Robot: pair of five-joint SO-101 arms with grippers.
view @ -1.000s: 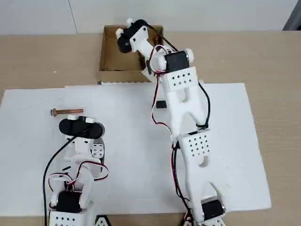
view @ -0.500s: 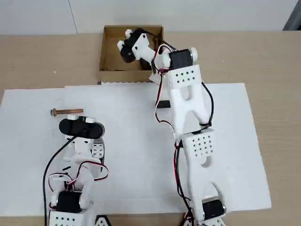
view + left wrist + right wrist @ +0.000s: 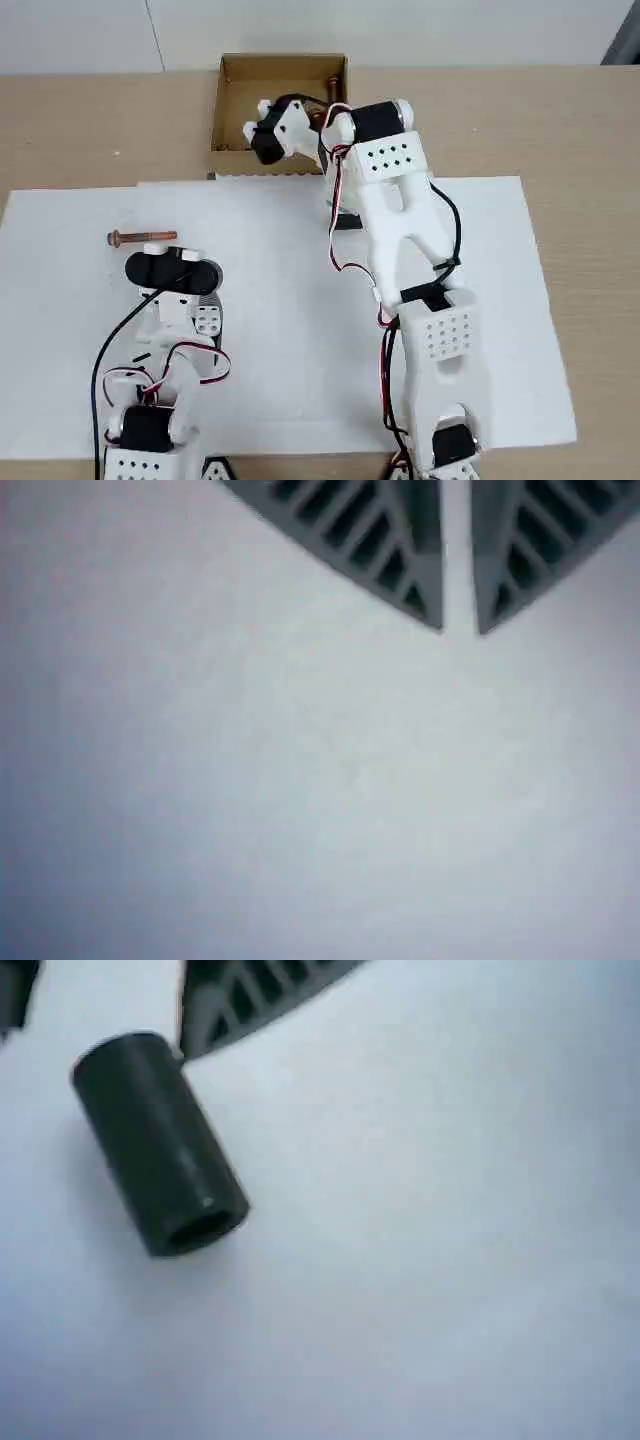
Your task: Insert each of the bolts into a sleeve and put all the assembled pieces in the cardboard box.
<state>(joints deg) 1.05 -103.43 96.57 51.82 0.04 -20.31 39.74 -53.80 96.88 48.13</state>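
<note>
Black sleeve (image 3: 160,1145) lying on white paper (image 3: 270,330), largely hidden under right arm (image 3: 400,210) from above. Right tool (image 3: 105,1030) spread, cut off by frame, one finger (image 3: 260,1000) just beside sleeve end. Left tool (image 3: 460,625) nearly together, thin slit between fingers (image 3: 380,540), over paper. Bolt (image 3: 143,237) unobstructed near paper's left edge. Cardboard box (image 3: 232,110) beyond paper's far edge on bench (image 3: 560,120).

Left tool (image 3: 460,630) nearly closed, right tool (image 3: 100,1035) wide apart

the sleeve (image 3: 344,222) lies mostly hidden under the right arm (image 3: 395,205), one end showing.
</note>
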